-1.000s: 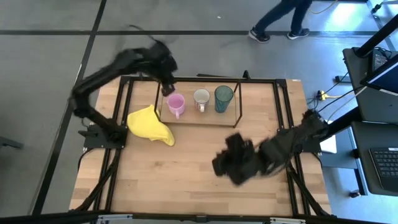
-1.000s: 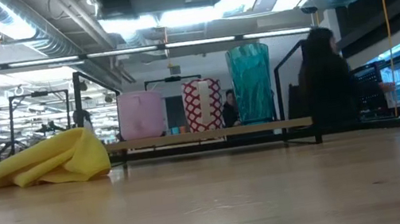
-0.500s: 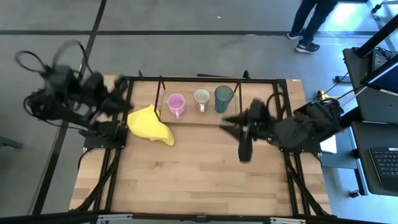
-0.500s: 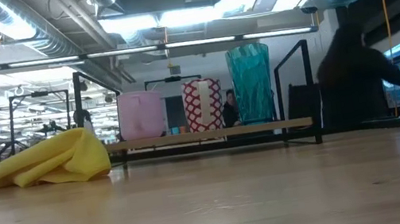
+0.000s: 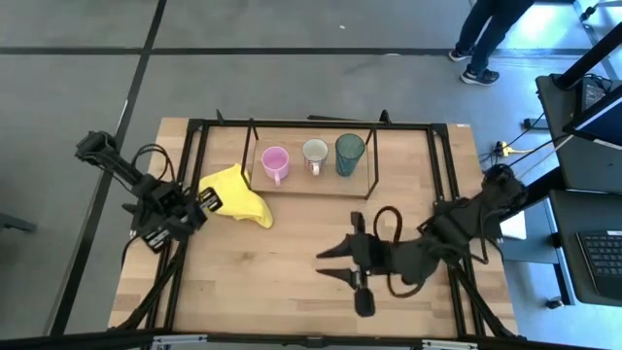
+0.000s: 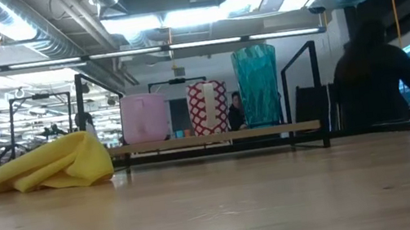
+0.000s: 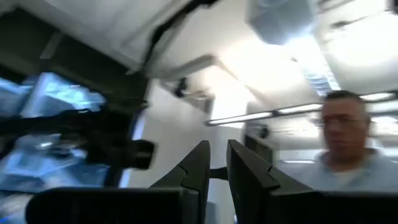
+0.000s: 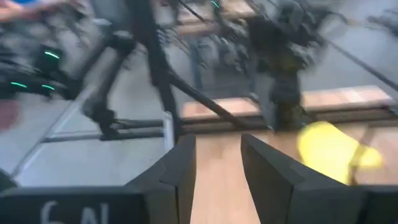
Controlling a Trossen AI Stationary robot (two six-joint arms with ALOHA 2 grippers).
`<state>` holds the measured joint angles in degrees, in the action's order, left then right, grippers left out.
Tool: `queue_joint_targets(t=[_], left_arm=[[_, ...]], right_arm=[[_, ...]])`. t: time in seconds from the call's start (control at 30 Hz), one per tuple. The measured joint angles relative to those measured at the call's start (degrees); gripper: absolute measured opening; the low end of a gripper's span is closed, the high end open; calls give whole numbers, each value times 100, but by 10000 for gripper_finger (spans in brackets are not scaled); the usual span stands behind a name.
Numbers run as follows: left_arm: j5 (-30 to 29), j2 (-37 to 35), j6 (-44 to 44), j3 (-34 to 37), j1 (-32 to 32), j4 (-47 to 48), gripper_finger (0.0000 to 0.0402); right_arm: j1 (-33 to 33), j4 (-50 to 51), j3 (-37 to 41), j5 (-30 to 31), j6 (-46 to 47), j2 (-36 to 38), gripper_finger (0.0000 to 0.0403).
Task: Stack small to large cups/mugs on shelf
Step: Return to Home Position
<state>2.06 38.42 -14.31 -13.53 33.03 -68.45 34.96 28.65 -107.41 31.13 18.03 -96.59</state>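
Three vessels stand in a row on the shelf (image 5: 309, 185), a light-wood board in black rods at the table's far side. From left to right they are the pink mug (image 5: 275, 162), the white mug (image 5: 314, 153) and the teal tumbler (image 5: 350, 153). The low view shows them upright on their bases: pink mug (image 6: 144, 118), white mug (image 6: 209, 108), tumbler (image 6: 258, 86). My left gripper (image 5: 199, 206) (image 7: 217, 144) is folded back at the table's left edge with a narrow gap between its fingers. My right gripper (image 5: 327, 264) (image 8: 217, 138) is open over the table's near right part, pointing left and holding nothing.
A crumpled yellow cloth (image 5: 236, 194) (image 6: 48, 166) lies on the table left of the shelf, close to my left gripper. Black frame rods (image 5: 442, 175) run along the table's sides. A person (image 5: 491, 24) stands on the floor beyond the far edge. Bare wood (image 5: 262, 282) spans the near half.
My left arm has swung away from the pink mug on the shelf, toward the table's left edge, and folded back there. My right arm has swept up toward the shelf's right end, then back toward the near edge, pointing left. The mugs and tumbler have stayed put.
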Motion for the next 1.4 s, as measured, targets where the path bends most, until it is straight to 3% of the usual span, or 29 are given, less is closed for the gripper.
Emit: queue_joint_targets(t=[0.1,0.33,0.43,0.53,0.63,0.8,0.87,0.97,1.1,1.4], left_arm=[[-441,-267,21,514,104,-24,50],[-478,-703,247,1104,132,179,45],[-663,-857,26,1308,132,646,44],[-791,-1033,-455,1296,129,1728,44],[-911,-1088,-806,1298,127,2639,44],[-910,-1118,-513,1298,125,3530,44],[-911,-1118,-558,1298,125,3898,44],[-1111,-1113,-786,1298,126,4226,44],[-1346,-1111,-628,1298,123,4431,44],[-1348,-1107,-642,1293,123,4578,44]], right_arm=[[-198,-1514,1207,-597,-548,590,129],[-877,-5078,4669,-2124,-770,2248,129],[-1075,-6185,5797,-2344,-627,2771,129],[-1181,-6524,6668,-2364,-502,3156,129],[-1207,-6543,7344,-2217,-559,3540,129],[-1209,-6546,8258,-2119,-1397,4049,128],[-1204,-6778,8625,-1974,-1167,4197,128],[-1275,-7777,9447,-1625,-733,4372,128],[-1289,-9932,10650,-1871,-652,4483,129],[-1289,-9471,10705,-2874,-1959,4546,129]])
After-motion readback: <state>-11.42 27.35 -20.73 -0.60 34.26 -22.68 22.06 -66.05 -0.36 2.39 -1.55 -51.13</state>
